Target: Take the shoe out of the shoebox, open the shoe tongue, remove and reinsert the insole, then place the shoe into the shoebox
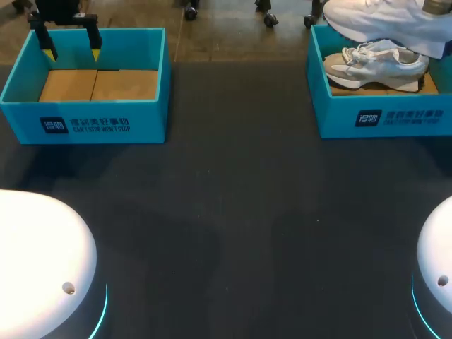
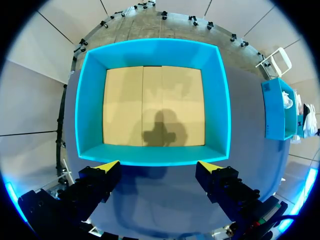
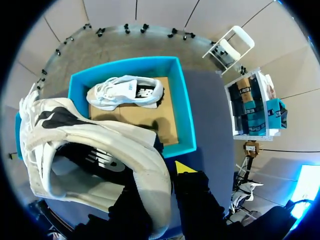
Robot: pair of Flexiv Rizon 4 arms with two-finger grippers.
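Note:
A white shoe (image 3: pixel 95 150) hangs over the right shoebox (image 3: pixel 183 115), and my right gripper (image 3: pixel 162 175) is shut on its heel rim, with one finger hidden inside the shoe. In the head view the held shoe (image 1: pixel 385 21) shows at the far edge, but the right gripper itself is out of sight. A second white and grey shoe (image 1: pixel 374 67) sits upright inside this box (image 1: pixel 332 113). My left gripper (image 1: pixel 72 48) hangs open over the left shoebox (image 1: pixel 106 120). Nothing is between its fingers (image 2: pixel 107 166), and only a cardboard floor (image 2: pixel 150 105) shows inside that box.
The two blue boxes stand at the far left and far right of the dark table (image 1: pixel 233 198). My arms' white bases (image 1: pixel 39 261) sit at the near corners.

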